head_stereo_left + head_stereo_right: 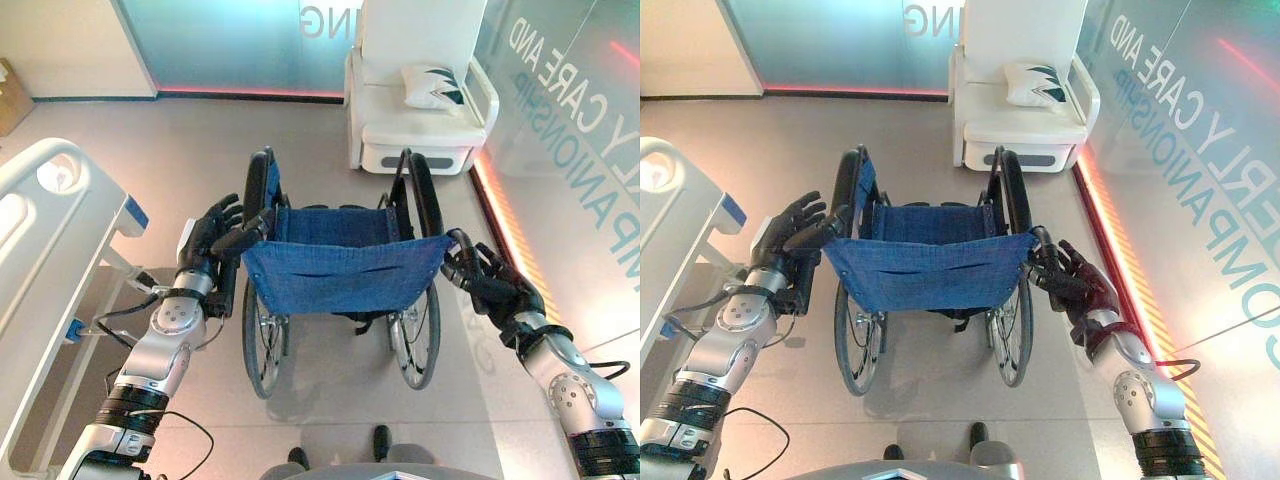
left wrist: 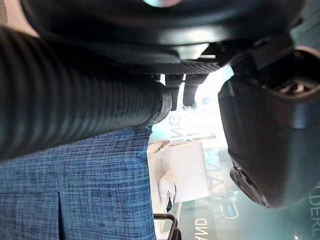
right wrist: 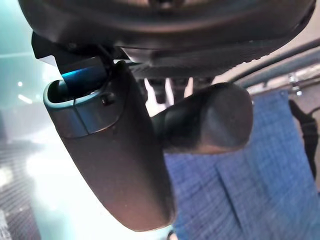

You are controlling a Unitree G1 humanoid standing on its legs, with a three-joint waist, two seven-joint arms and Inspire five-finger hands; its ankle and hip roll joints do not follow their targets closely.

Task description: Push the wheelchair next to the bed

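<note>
Both hands I'm driving sit on the wheelchair (image 1: 340, 280): left hand (image 1: 212, 240) open at the left push handle (image 1: 245, 238), right hand (image 1: 492, 282) open at the right push handle (image 1: 1042, 240); hospital bed (image 1: 45, 260) just left, white armchair (image 1: 415, 90) ahead

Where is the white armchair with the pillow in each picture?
Left eye view: the white armchair is at the top, right of middle, beyond the wheelchair.
Right eye view: top middle, again beyond the wheelchair.
Left wrist view: past the blue backrest, turned sideways.
Right wrist view: I cannot make it out.
Shared landmark: the wheelchair's blue backrest.
</note>
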